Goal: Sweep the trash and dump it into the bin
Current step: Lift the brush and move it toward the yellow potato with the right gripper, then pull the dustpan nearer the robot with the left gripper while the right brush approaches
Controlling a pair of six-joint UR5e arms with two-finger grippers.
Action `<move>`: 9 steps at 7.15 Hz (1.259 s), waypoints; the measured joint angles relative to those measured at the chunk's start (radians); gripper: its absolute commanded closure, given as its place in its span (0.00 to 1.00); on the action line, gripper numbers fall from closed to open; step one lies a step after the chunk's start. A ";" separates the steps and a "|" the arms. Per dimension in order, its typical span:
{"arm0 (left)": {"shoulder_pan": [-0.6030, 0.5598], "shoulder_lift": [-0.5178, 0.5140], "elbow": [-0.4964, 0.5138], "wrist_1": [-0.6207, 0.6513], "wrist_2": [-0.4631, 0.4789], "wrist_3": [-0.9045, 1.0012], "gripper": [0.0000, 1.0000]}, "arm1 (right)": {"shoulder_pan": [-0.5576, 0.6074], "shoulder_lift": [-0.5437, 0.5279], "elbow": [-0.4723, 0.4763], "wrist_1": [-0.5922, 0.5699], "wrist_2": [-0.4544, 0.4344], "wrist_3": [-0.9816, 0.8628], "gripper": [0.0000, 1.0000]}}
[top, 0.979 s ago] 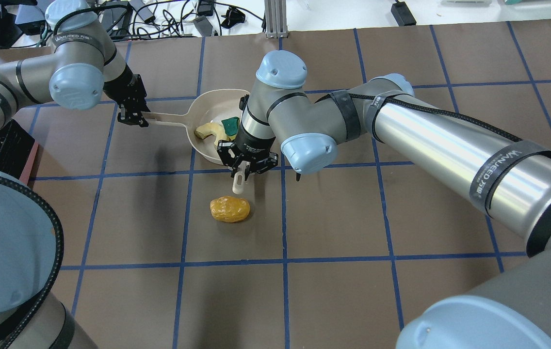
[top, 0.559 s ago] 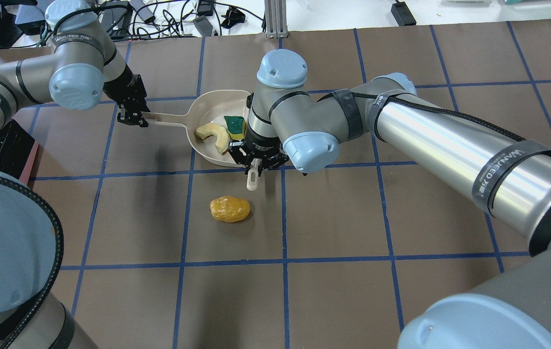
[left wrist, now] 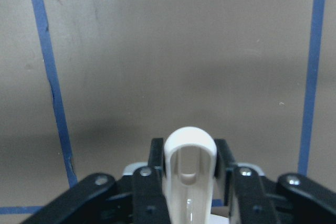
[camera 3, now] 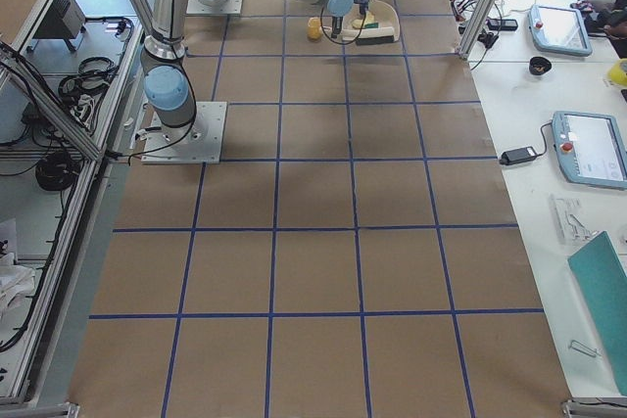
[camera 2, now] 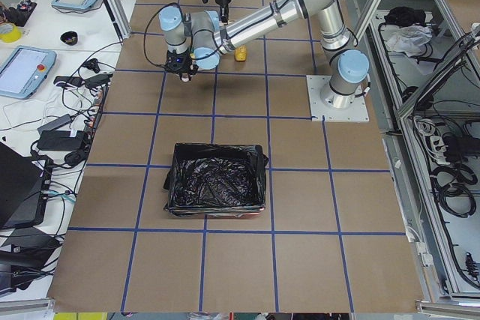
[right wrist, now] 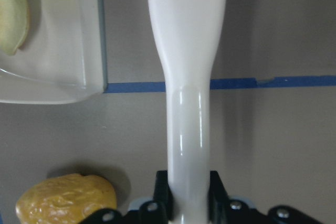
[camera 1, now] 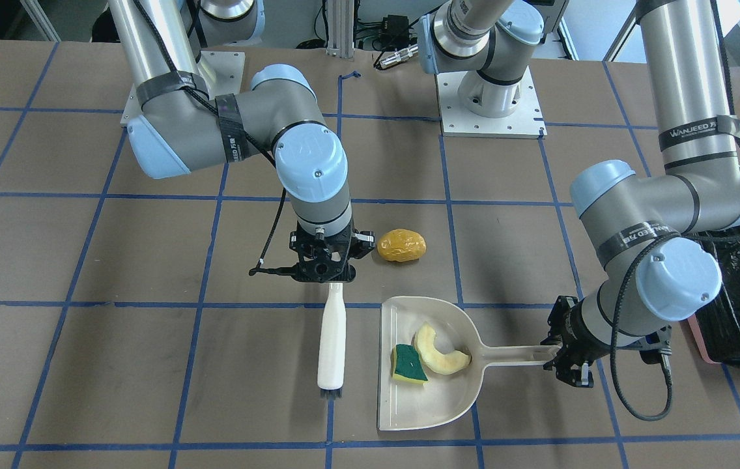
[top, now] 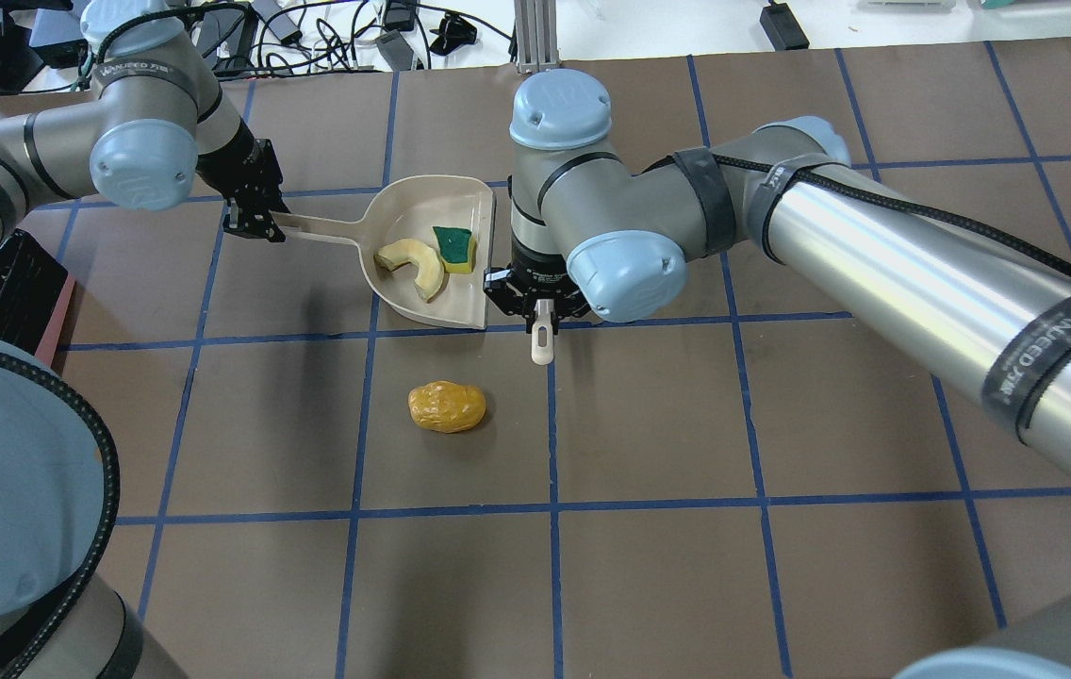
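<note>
Fingers clamp: right fingers (right wrist: 163,192) the brush (camera 1: 332,339), left fingers (left wrist: 156,155) the dustpan (camera 1: 422,404); bristles (camera 1: 331,393) show front-on, not overhead.

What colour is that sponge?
The sponge is green on top, yellow underneath; clearest in the front-facing view.

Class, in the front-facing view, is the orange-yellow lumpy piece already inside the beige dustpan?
No, the orange-yellow piece lies on the table, apart from the dustpan.

Open table (top: 686,424) around potato piece (top: 446,406); brush (camera 1: 331,339) just beside dustpan (camera 1: 422,404) mouth; bin (camera 2: 219,185) well apart.
</note>
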 measured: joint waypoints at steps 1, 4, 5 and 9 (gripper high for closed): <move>0.008 0.015 0.009 -0.008 -0.004 0.010 1.00 | -0.008 -0.045 0.003 0.058 -0.022 0.001 1.00; 0.078 0.062 0.016 -0.054 -0.034 0.062 1.00 | -0.008 -0.159 0.040 0.158 -0.025 0.067 1.00; 0.121 0.089 0.015 -0.098 -0.046 0.114 1.00 | -0.007 -0.205 0.083 0.171 -0.021 0.079 1.00; 0.251 0.170 -0.010 -0.228 -0.054 0.350 1.00 | 0.004 -0.360 0.236 0.212 -0.022 0.129 1.00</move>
